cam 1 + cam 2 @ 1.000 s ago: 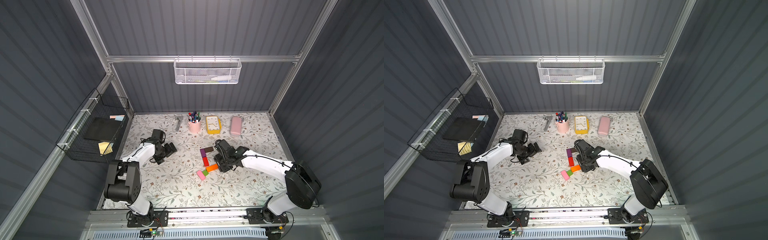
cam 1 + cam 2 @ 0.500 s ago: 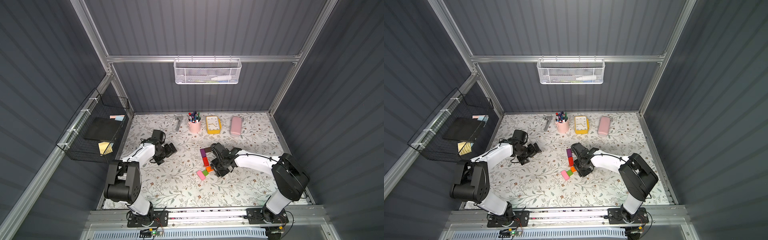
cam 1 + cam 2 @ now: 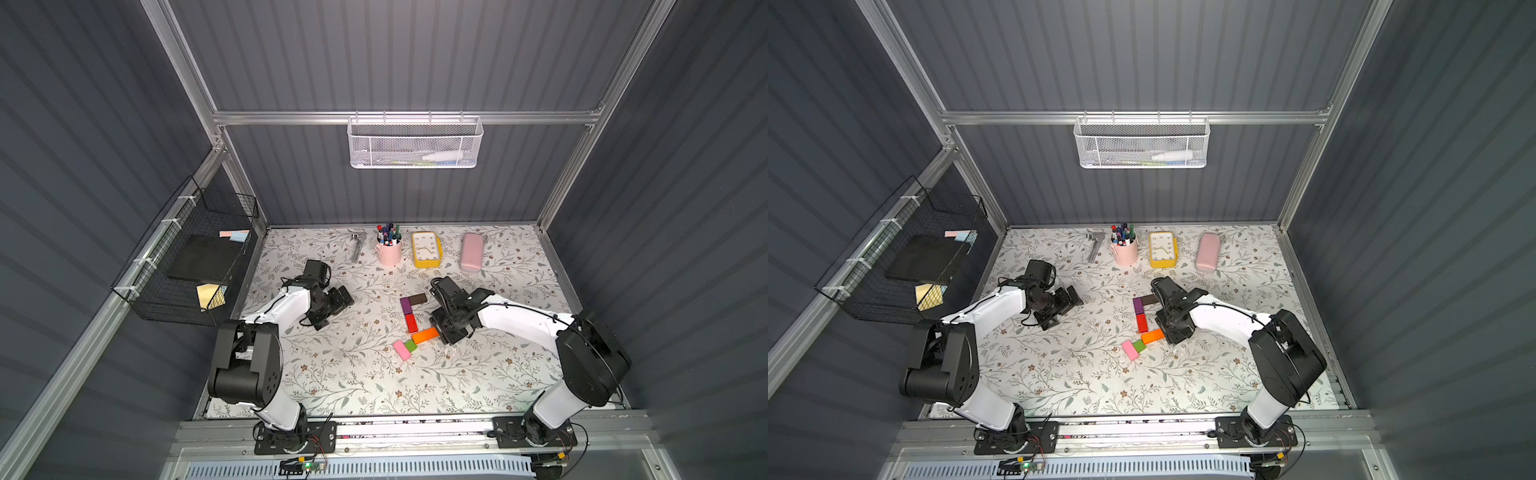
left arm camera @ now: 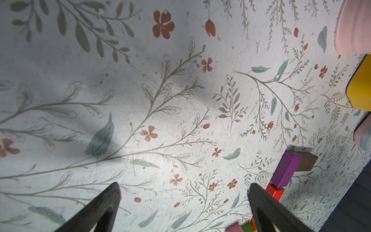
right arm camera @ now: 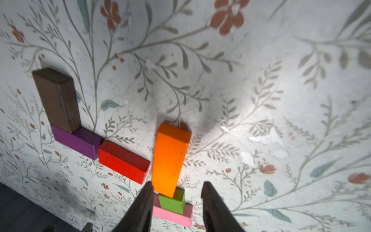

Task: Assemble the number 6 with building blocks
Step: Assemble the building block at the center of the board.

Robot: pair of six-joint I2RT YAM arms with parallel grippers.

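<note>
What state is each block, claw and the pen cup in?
left claw, open, empty.
right claw, open, by orange, gripping nothing.
brown, flat, end against purple.
purple, flat, in line with red.
red, flat, close beside orange.
orange, flat, skewed, against green.
green, flat, between orange and pink.
pink, flat, against green.
pen cup, upright, full.

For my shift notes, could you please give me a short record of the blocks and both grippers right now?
joined: brown block, purple block, red block, in an L-shaped run
slanted: orange block, one end by the red block and the green cube
against the cube: pink block
right gripper: open, at the orange block, not gripping it
left gripper: open, empty, away from the blocks
</note>
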